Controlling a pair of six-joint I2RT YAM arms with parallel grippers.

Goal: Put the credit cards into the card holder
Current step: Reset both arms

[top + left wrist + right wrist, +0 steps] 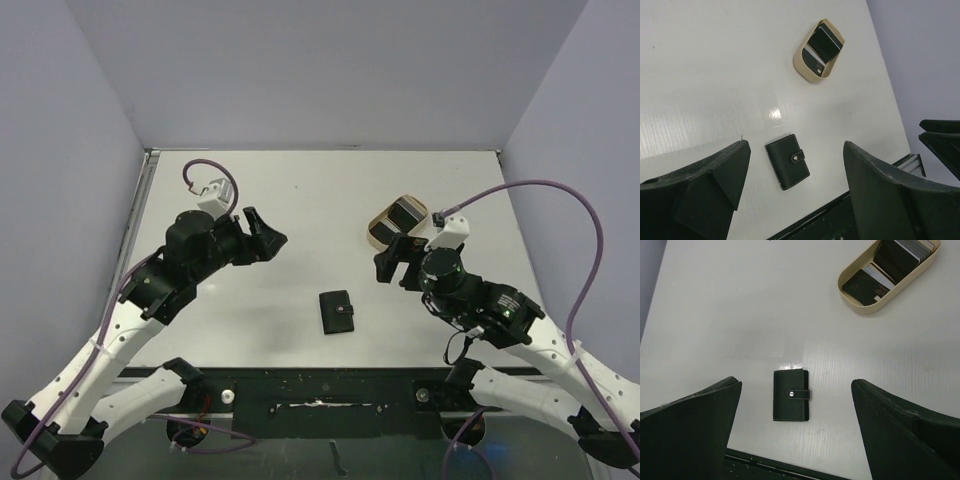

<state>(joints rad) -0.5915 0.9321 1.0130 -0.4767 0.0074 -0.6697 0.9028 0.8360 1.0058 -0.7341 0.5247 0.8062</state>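
While credit cards (866,287) sit in the tray (867,310), the card holder (790,395) lies closed.

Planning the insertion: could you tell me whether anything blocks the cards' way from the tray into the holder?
Nothing lies between them, but the card holder is folded shut, its strap snapped, so the credit cards cannot enter yet.

The right wrist view's edge crops the tray (863,309) and credit cards (897,257).
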